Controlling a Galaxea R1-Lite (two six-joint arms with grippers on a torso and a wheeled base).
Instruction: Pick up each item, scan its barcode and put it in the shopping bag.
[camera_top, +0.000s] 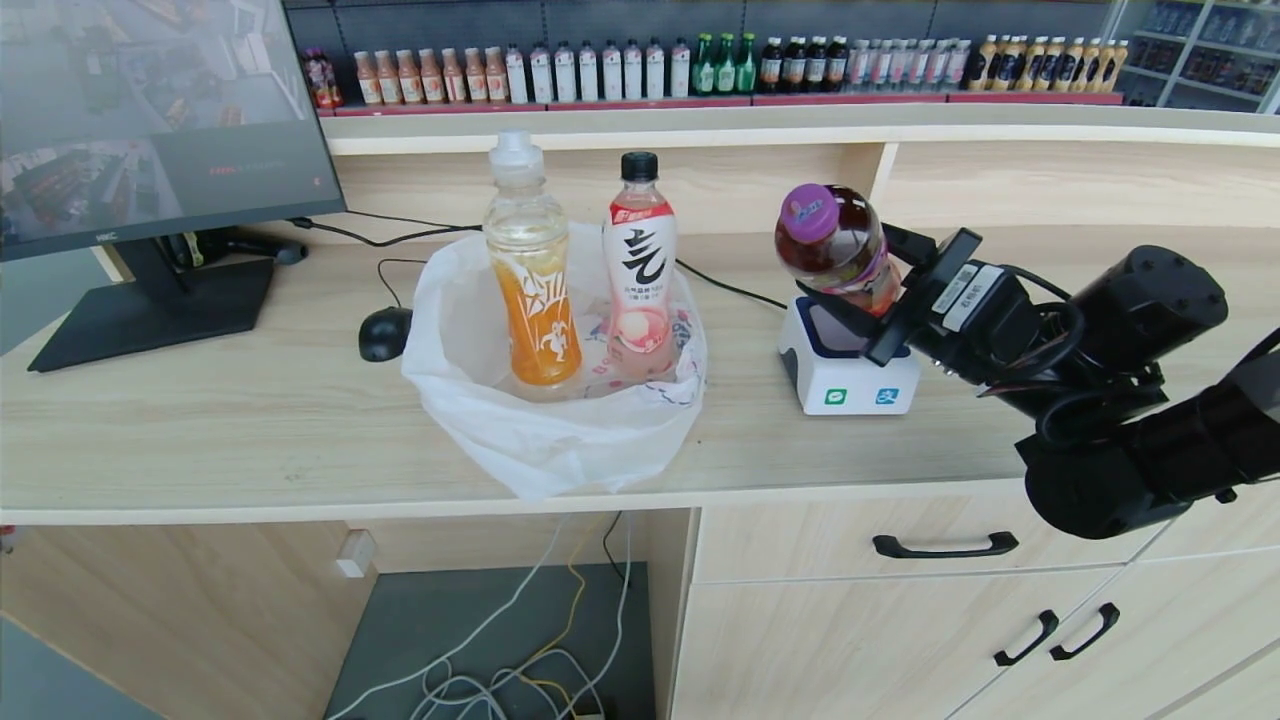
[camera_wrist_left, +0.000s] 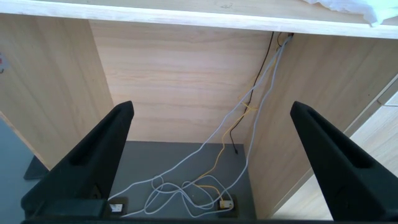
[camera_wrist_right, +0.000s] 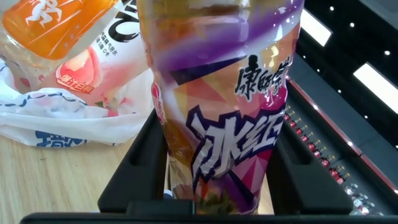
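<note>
My right gripper (camera_top: 868, 290) is shut on a purple-capped bottle of dark tea (camera_top: 833, 248), holding it tilted just above the white barcode scanner (camera_top: 845, 378). In the right wrist view the purple-labelled tea bottle (camera_wrist_right: 224, 106) sits between the black fingers (camera_wrist_right: 134, 168). A white shopping bag (camera_top: 550, 400) lies open on the counter to the left of the scanner. Inside it stand an orange drink bottle (camera_top: 530, 270) and a white bottle with a black cap (camera_top: 640, 270). My left gripper (camera_wrist_left: 211, 162) is open in front of the counter, facing hanging cables.
A monitor (camera_top: 150, 120) on a black stand fills the counter's far left, with a black mouse (camera_top: 384, 332) beside the bag. Cables run across the back of the counter (camera_top: 200, 420). Drawers with black handles (camera_top: 945, 546) sit under the right side. Shelves of bottles line the background.
</note>
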